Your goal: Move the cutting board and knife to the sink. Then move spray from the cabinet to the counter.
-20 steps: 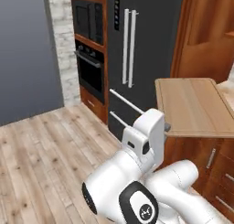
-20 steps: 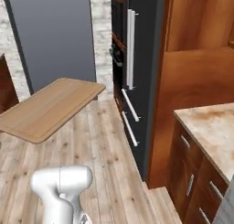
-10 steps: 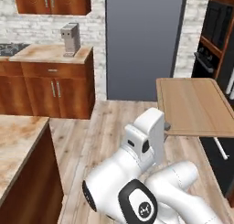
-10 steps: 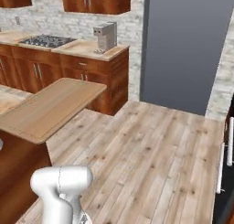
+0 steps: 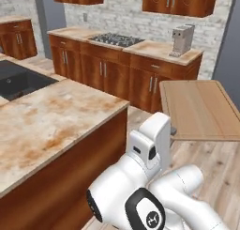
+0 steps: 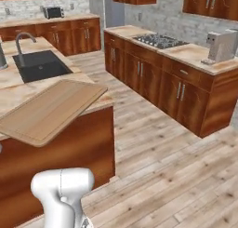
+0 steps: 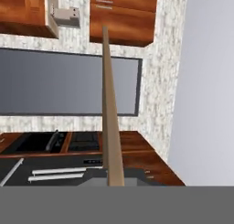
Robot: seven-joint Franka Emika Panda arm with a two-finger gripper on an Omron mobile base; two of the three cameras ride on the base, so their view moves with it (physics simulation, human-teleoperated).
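Holding cutting board (image 5: pixel 199 109) level in air, claw clamped on its edge; board beside island bench (image 5: pixel 51 118), sink (image 6: pixel 39 64) beyond.

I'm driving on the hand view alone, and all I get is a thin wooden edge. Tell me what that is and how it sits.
Observer: It is the cutting board, carried flat and level with the jaws shut on its edge.
Operator: Give me the sink's position.
Observer: The black sink is set in the island counter, left of the board in the left base view.
Operator: Say whether the board is over that counter.
Observer: Not by the left base view: it hangs beside the counter, over the wooden floor, short of the sink.
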